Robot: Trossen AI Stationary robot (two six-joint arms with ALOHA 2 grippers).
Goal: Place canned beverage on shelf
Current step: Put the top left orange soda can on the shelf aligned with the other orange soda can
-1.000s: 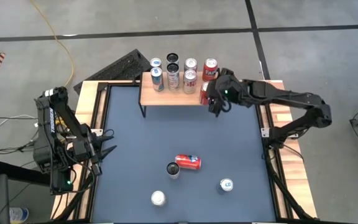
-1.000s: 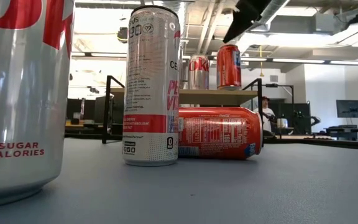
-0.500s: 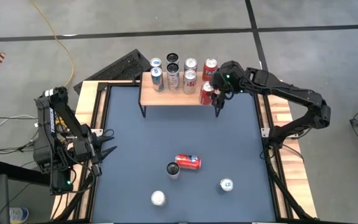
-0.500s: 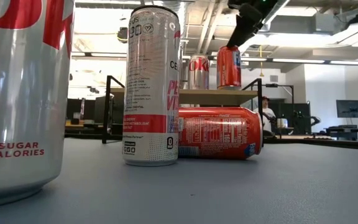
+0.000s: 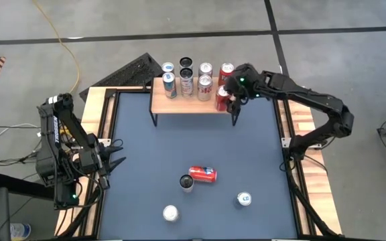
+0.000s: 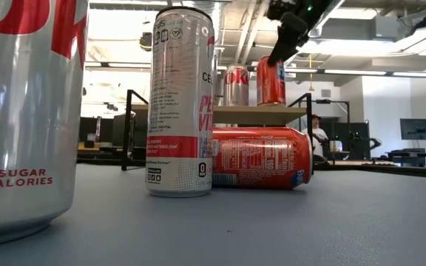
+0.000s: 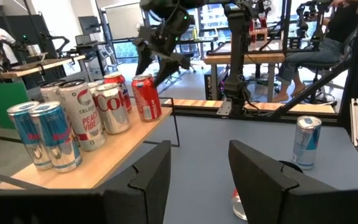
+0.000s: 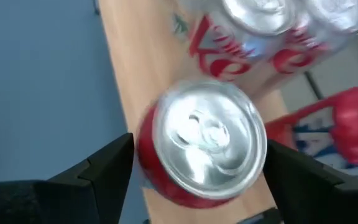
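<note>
A red can (image 5: 222, 98) stands upright on the right near corner of the shelf (image 5: 179, 104), a light wooden top on black legs that bears several more cans (image 5: 186, 79). My right gripper (image 5: 231, 90) is open just above that can. In the right wrist view its fingers stand on either side of the can's silver top (image 8: 199, 134), slanting down from the right, and I see no touch. In the low view it hangs at the can's top (image 6: 271, 63). My left gripper (image 5: 116, 161) waits partly shut at the table's left edge, nothing between its fingers (image 7: 197, 180).
On the near half of the dark mat lie a red can on its side (image 5: 203, 174), a slim upright can (image 5: 187, 182), a silver can (image 5: 171, 213) and a blue can (image 5: 244, 199). Wooden rails (image 5: 300, 120) border the table. A black speckled panel lies beyond the far edge.
My right gripper has moved toward the table's far edge and turned, and in the low view it has come down beside the red can's top. Its fingers have stayed open. The red can has kept its place on the shelf.
</note>
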